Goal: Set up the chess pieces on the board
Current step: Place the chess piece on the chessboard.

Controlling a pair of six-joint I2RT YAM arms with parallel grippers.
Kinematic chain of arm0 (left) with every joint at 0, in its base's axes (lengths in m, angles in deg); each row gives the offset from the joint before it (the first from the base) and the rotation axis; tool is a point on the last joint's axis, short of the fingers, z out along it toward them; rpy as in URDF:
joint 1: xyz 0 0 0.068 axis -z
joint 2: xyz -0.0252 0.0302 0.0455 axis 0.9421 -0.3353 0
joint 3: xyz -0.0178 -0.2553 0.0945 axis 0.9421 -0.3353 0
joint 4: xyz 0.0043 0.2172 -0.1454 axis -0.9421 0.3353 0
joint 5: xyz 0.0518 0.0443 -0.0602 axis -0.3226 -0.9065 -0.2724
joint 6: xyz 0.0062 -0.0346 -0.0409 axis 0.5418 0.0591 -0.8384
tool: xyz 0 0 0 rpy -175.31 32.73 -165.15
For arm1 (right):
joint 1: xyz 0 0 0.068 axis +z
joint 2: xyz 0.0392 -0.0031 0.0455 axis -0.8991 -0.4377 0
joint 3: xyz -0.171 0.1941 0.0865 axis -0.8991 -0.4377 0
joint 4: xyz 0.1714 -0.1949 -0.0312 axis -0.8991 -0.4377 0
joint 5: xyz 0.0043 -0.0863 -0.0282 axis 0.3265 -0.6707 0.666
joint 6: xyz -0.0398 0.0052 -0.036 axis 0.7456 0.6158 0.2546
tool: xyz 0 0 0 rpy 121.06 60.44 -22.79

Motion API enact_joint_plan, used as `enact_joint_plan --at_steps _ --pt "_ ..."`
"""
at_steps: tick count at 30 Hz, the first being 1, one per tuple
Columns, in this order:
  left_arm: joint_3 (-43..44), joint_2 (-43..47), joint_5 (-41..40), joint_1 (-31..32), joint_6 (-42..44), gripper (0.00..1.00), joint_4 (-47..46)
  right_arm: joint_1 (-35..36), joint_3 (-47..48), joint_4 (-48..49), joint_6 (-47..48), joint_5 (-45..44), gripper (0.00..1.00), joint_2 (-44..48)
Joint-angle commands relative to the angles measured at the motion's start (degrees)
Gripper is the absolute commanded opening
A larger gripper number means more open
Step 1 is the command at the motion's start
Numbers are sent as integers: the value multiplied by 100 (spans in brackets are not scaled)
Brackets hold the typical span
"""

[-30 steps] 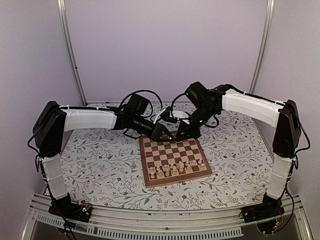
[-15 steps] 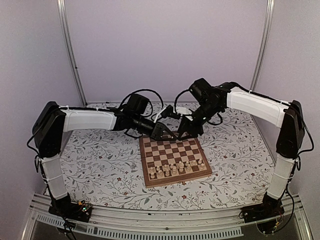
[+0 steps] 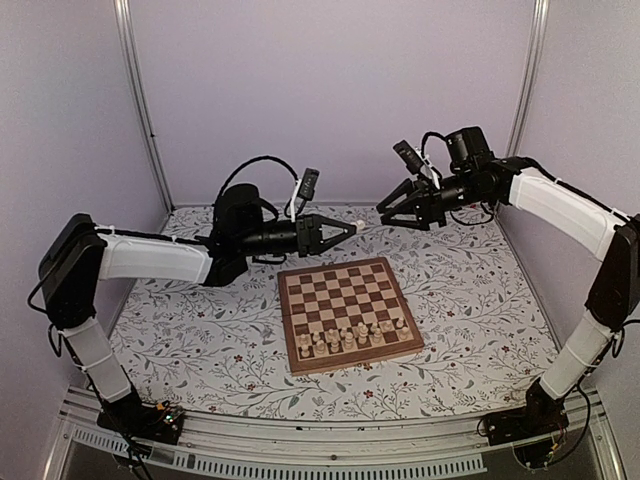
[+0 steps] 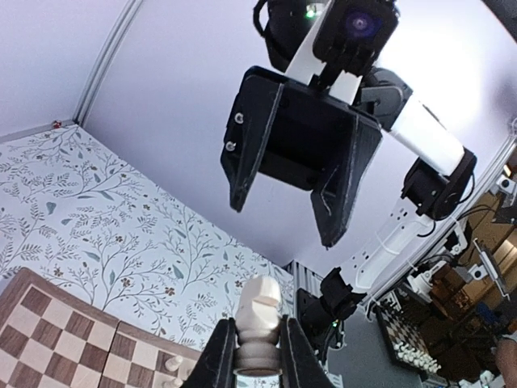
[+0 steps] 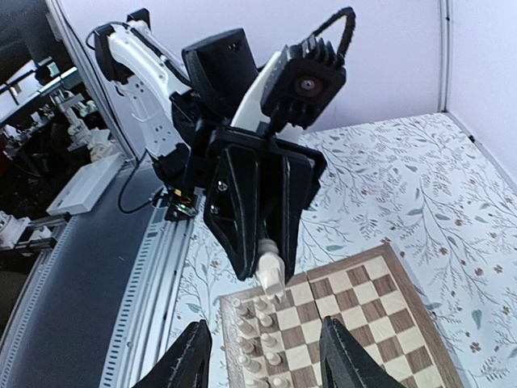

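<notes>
White arm sleeves (image 3: 155, 258), black joints (image 3: 68, 272), looping black cables (image 3: 265, 159)

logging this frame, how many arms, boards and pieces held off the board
arms: 2, left arm and right arm
board: 1
pieces held off it: 1, a chess piece in the left gripper
total: 4

Base of the held chess piece (image 4: 260, 301) hidden inside left pincer (image 4: 258, 335); board (image 4: 65, 339) cropped below

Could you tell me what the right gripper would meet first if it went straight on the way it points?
The right gripper, open, would most likely meet the chess piece pinched in the left gripper, facing it in mid-air; exact alignment is unclear.
</notes>
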Motion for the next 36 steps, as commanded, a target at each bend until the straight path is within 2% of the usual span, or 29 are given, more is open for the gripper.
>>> enact_joint_plan --at_steps 1,5,19,22,27,29,32,34,36 --pt "-177 -137 -345 256 -595 6 -1691 34 -365 1253 -1132 1086 50 90" --pt "-237 -261 -210 334 -921 6 -2229 107 -595 1864 -1581 1293 49 169" --pt "-217 -482 -41 431 -1321 7 -2599 465 -510 1623 -1160 1310 37 167" --pt "-191 -478 -45 433 -1313 7 -2606 513 -520 1609 -1148 1283 31 166" --pt "-155 -493 -54 457 -1287 7 -2571 534 -534 1632 -1150 1263 12 186" --pt "-138 -498 -56 464 -1264 10 -2516 530 -534 1642 -1167 1244 6 204" --pt "-147 -462 -99 468 -1133 24 -2337 518 -486 1616 -1174 1071 1 256" --pt "-153 -275 -168 437 -884 32 -1920 428 -410 1411 -1106 788 0 310" --pt "-60 16 -42 312 -474 36 -1126 306 -293 976 -809 318 0 390"
